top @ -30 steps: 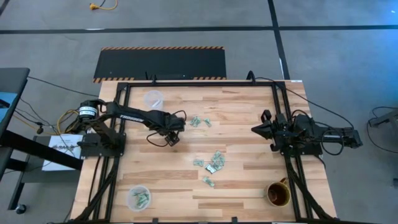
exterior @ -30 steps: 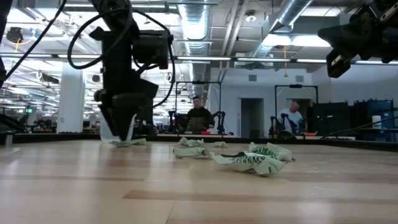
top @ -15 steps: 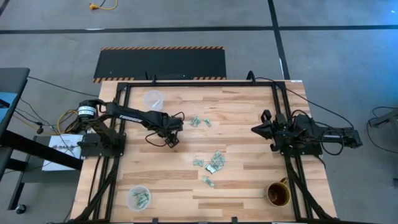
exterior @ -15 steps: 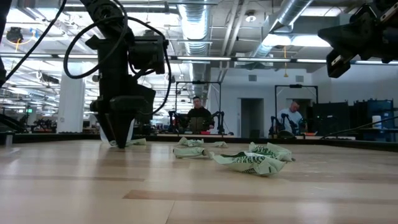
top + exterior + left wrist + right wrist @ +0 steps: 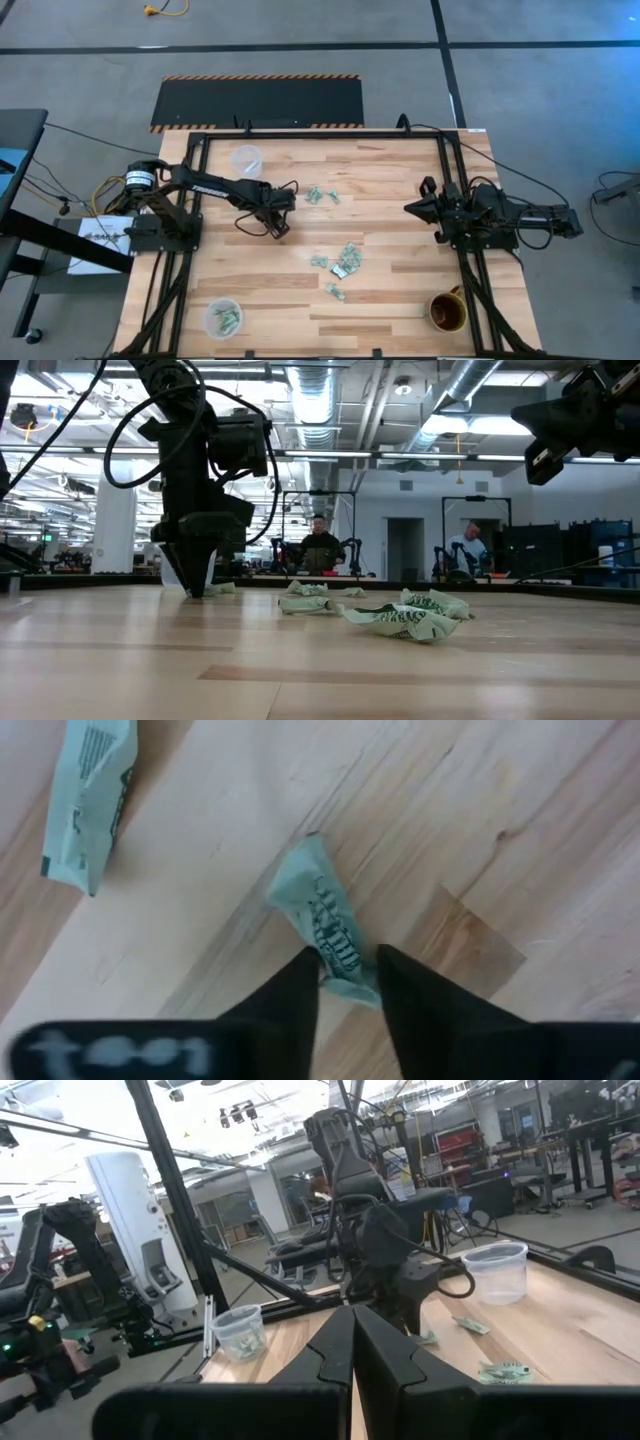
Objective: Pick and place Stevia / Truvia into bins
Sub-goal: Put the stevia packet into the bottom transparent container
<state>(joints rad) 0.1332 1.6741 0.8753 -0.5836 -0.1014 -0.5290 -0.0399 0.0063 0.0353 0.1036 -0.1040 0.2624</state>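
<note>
One cup (image 5: pixel 223 318) holds some packets, the other cup (image 5: pixel 246 159) looks empty, several lie mid-bench, and the left claw (image 5: pixel 347 982) pinches one packet (image 5: pixel 325 925); the right claw (image 5: pixel 352 1342) waits closed.

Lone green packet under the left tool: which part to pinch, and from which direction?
Straight down from above, across the narrow width near one end. The packet lies crumpled on the table in a raised, folded strip, so its long sides offer purchase. The left tool already straddles that end, fingers on either side. A second packet lies clear of it.
</note>
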